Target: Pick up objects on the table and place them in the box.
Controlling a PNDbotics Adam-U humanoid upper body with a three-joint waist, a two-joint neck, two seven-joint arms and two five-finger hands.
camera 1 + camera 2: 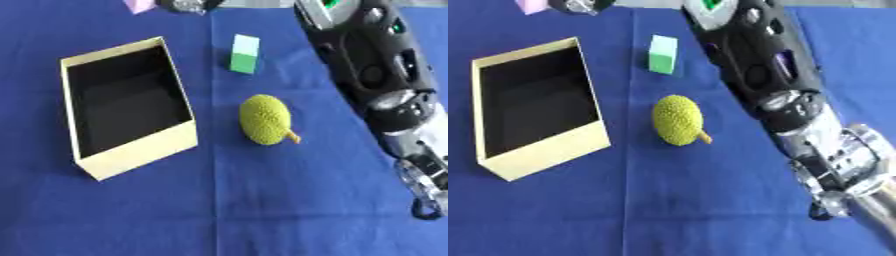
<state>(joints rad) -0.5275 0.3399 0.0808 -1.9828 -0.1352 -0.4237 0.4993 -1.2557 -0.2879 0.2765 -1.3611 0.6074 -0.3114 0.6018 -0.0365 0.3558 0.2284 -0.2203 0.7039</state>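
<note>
Blue cloth (262,210) spread over the whole table, a crease running down the middle. On the left, a pale yellow box (140,152) with a dark inside, open at the top, nothing seen in it. Just right of the box, apart from its wall, a bumpy yellow-green fruit (264,119) lying on the cloth, short brown stem pointing to the lower right. Beyond the fruit, farther up the table, a small green block (244,54) standing upright, paler on top, touching nothing. At the far edge, a scrap of pink (138,5) and something dark and shiny beside it, too little shown to name.

From the upper right, the right arm (754,55) slanted down across the cloth, black casing, then silver joints. Right hand (842,172) raised well above the cloth, no contact with fruit, block or box. Fingers not made out: could not tell whether spread or curled. The scrap of pink held up off the table. Left hand nowhere in either view. Fruit and block both lay outside the box.
</note>
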